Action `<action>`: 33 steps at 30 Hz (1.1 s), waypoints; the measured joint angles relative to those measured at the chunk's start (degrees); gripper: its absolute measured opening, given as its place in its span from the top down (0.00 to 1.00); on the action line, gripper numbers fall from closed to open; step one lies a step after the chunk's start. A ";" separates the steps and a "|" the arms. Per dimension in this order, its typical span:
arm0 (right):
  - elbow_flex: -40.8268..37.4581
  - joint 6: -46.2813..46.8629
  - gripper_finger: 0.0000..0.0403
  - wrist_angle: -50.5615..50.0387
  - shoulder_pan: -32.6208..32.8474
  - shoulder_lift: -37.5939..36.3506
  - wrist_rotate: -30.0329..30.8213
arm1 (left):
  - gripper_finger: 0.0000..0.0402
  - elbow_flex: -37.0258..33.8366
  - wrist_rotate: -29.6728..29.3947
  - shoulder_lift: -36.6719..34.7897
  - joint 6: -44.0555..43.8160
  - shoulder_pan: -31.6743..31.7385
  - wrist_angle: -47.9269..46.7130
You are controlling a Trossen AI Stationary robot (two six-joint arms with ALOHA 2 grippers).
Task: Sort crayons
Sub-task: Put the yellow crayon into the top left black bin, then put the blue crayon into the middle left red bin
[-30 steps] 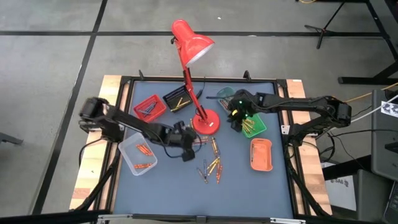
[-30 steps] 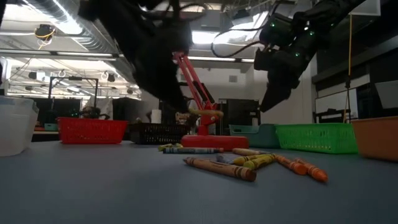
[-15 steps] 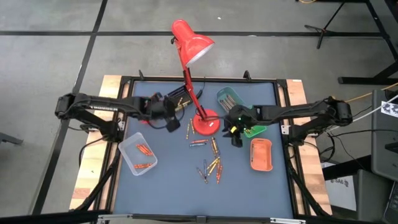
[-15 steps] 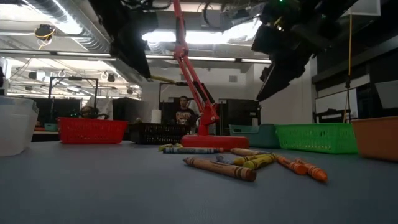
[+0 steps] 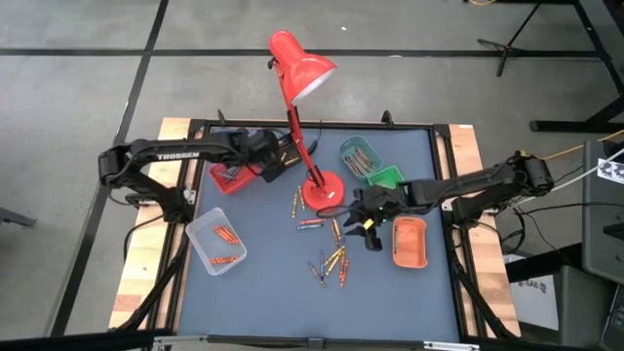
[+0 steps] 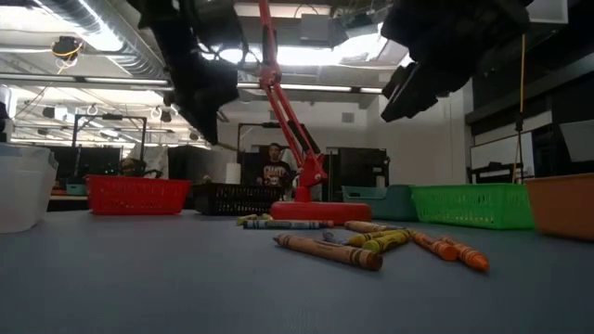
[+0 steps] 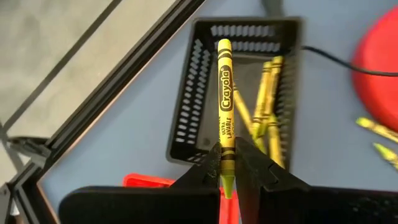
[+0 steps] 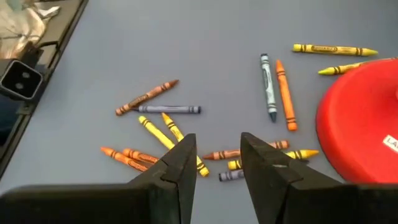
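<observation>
Arms first: over the last second my left arm has swung from the middle of the table toward its far edge, and my left gripper (image 7: 227,163) now hangs above the black tray (image 5: 278,154), fingers pinched on a yellow crayon (image 7: 225,112) that points out over that tray. Yellow crayons already lie inside it, so I judge this one is matched to its colour and only the drop is left. My right arm has meanwhile pulled back from the green tray (image 5: 387,178) and come nearer and leftward; my right gripper (image 8: 214,158) hovers with its fingers apart and empty, just right of the red lamp's base (image 5: 323,191) and above the loose crayons (image 5: 333,255) scattered in the middle of the table. That reads to me as one delivery finished on the right and a fresh pick about to begin. Still to sort are the orange, yellow and blue-grey sticks below my right fingers; the nearest to them looks to be a yellow one (image 8: 173,140) lying at a slant among several orange ones, so I would need to close on it alone.
</observation>
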 joint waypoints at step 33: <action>-0.02 26.25 0.70 1.47 9.64 15.33 29.47 | 0.82 0.01 0.20 9.71 -0.15 4.79 9.42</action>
